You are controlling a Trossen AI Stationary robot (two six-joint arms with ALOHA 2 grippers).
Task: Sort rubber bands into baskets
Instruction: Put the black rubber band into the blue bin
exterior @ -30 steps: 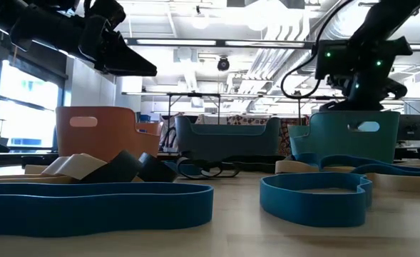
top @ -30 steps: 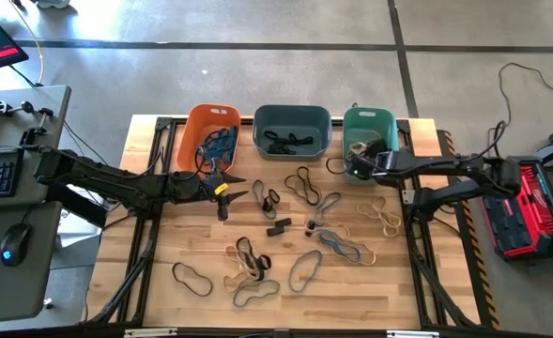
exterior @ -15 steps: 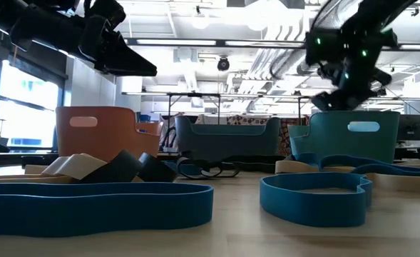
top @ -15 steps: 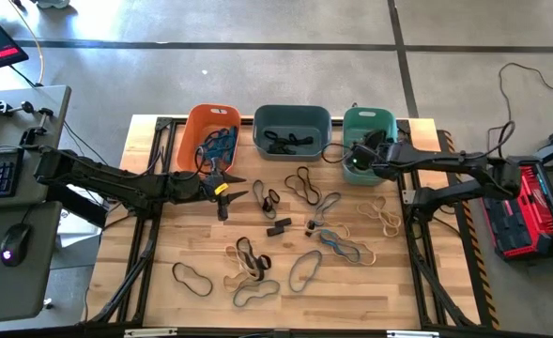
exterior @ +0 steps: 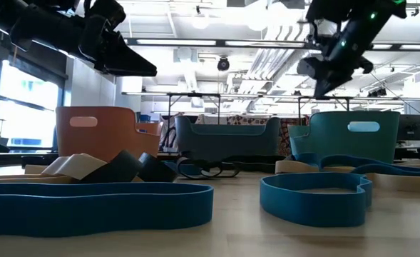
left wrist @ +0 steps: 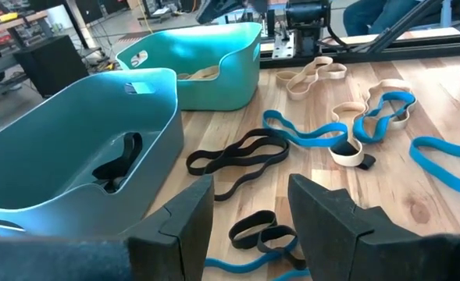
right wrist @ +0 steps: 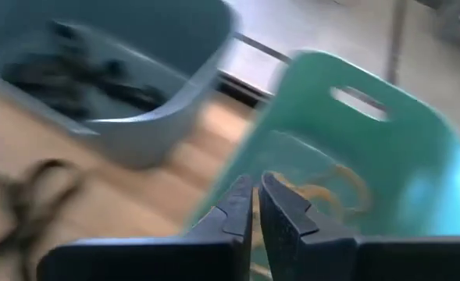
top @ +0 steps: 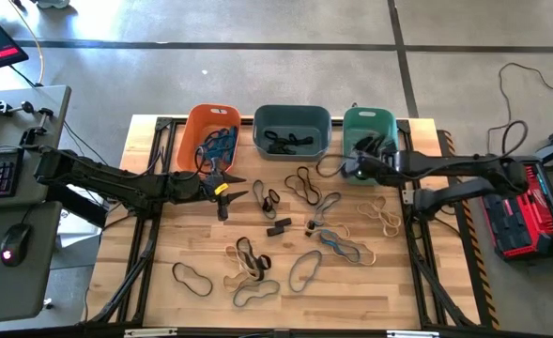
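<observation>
Three baskets stand along the far edge: orange (top: pixel 210 131) with blue bands, slate (top: pixel 292 130) with black bands, teal (top: pixel 370 127) with tan bands (right wrist: pixel 335 187). Several loose rubber bands lie flat on the wood, among them a black one (top: pixel 302 183), a blue one (top: pixel 344 246) and a tan one (top: pixel 381 214). My right gripper (top: pixel 347 169) hangs shut and empty above the teal basket's near rim (right wrist: pixel 254 204). My left gripper (top: pixel 240 191) waits open near the orange basket, above the table, with nothing between its fingers (left wrist: pixel 249 226).
Black frame rails (top: pixel 154 235) run along the table's left and right sides. A side desk with a keyboard and a mouse (top: pixel 11 246) stands to the left, and a red case (top: pixel 525 211) sits on the floor to the right. Bare wood shows along the near edge.
My right gripper has risen from low inside the teal basket to well above its rim and drifted a little toward the slate basket, tipping less steeply downward. The left arm and the bands on the table have kept still.
</observation>
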